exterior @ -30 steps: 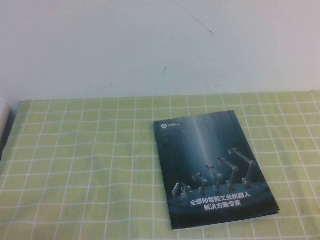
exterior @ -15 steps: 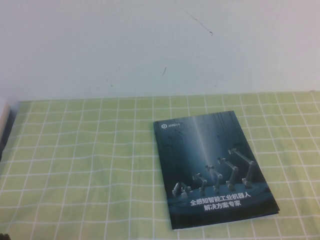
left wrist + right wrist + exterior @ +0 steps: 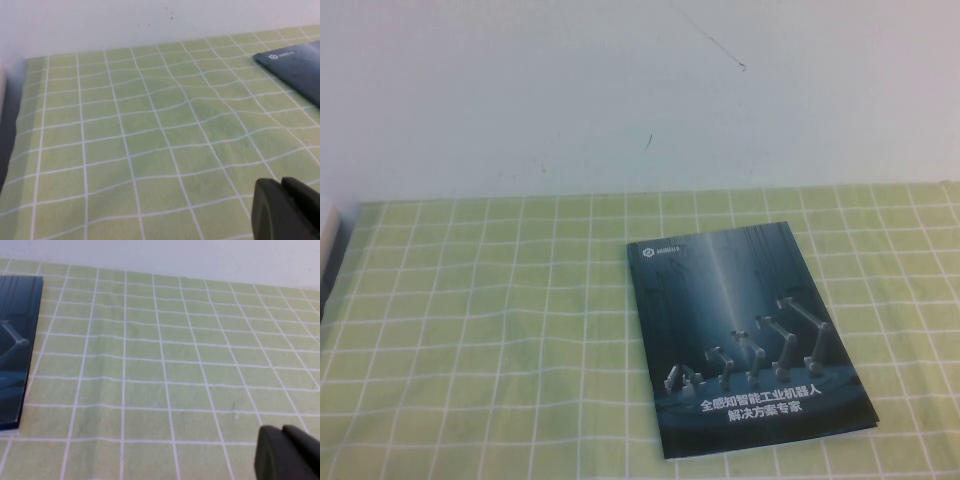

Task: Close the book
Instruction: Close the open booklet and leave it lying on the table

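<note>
The left gripper (image 3: 282, 202) is showing only as a dark tip in its own wrist view, hanging low over the near part of the table and sitting outside the high view. I cannot tell whether it is wide or narrow. The right gripper (image 3: 284, 447) is appearing the same way in its wrist view, low and near, and its state is equally impossible to tell. Beneath both, a light green cloth with a white grid pattern (image 3: 480, 330) is covering the table. The dark blue glossy book with white lettering and robot arms on its cover (image 3: 745, 335) is lying ahead of both grippers, to the right of the left one and to the left of the right one, and touching neither. It is resting flat with the cover up, so the closing itself seems to be finished and the arms appear to be sitting clear. The next move is calling for little, perhaps only a check that the cover is lying down. Beyond the book, a plain white wall (image 3: 620, 90) is rising behind the table.
</note>
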Controlling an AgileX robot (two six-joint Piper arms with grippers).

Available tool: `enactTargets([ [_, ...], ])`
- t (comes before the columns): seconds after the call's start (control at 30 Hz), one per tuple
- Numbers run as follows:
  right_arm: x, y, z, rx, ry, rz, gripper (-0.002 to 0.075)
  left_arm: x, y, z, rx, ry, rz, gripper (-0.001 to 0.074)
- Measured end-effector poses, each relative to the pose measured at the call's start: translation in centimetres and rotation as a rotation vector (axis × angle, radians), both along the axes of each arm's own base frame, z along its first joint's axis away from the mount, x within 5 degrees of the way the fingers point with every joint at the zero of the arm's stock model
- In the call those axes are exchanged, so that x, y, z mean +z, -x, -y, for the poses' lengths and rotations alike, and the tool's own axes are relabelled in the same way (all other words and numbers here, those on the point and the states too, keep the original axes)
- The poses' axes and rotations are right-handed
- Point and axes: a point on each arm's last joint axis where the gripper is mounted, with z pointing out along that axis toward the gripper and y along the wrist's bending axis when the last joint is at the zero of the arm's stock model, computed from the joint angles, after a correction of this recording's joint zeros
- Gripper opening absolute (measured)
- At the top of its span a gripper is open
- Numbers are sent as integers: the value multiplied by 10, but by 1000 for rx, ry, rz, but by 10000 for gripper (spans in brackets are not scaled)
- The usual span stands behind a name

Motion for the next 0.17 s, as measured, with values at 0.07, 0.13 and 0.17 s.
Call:
enactTargets([
  [0.07,0,0,0,0,0,0,-3,0,0,-1,11,14,-4,-4],
  [0.13,0,0,0,0,0,0,-3,0,0,-1,21,16,-4,-4],
  [0.17,0,0,0,0,0,0,-3,0,0,-2,23,18,-7,-4],
])
